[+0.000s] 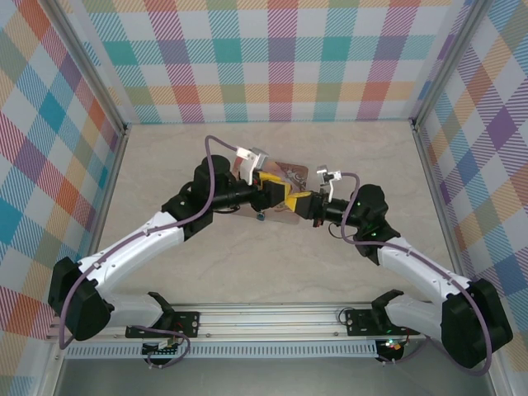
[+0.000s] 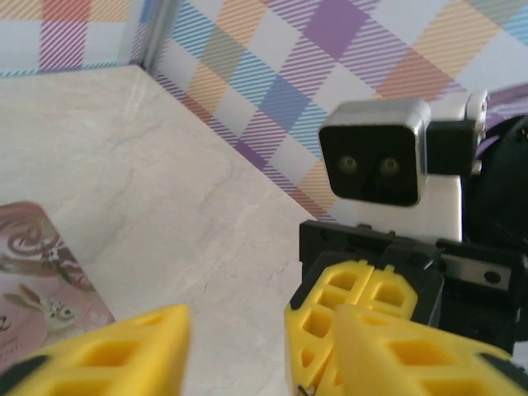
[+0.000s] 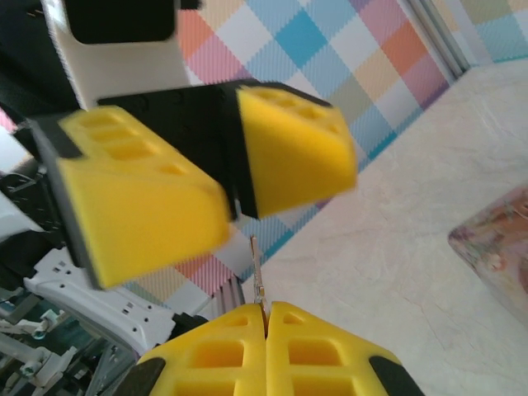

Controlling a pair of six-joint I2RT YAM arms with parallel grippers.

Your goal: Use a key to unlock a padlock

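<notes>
My right gripper (image 3: 266, 313) is shut on the key (image 3: 258, 268), a thin silvery blade sticking out from between its yellow fingertips. The key points at my left gripper (image 3: 231, 177), whose two yellow fingers stand apart with nothing between them. From above, the left gripper (image 1: 276, 191) and right gripper (image 1: 299, 200) meet tip to tip over the pink tin (image 1: 290, 173). In the left wrist view the right gripper's fingers (image 2: 351, 297) sit close in front, with the key's tip (image 2: 304, 388) at the bottom. A tiny blue thing, seemingly the padlock (image 1: 259, 216), lies by the tin's near edge.
The pink illustrated tin (image 2: 41, 272) lies flat on the beige table (image 1: 330, 272) under both grippers. Checked walls close the table on the left, right and back. Bare table lies behind the tin and between the arms.
</notes>
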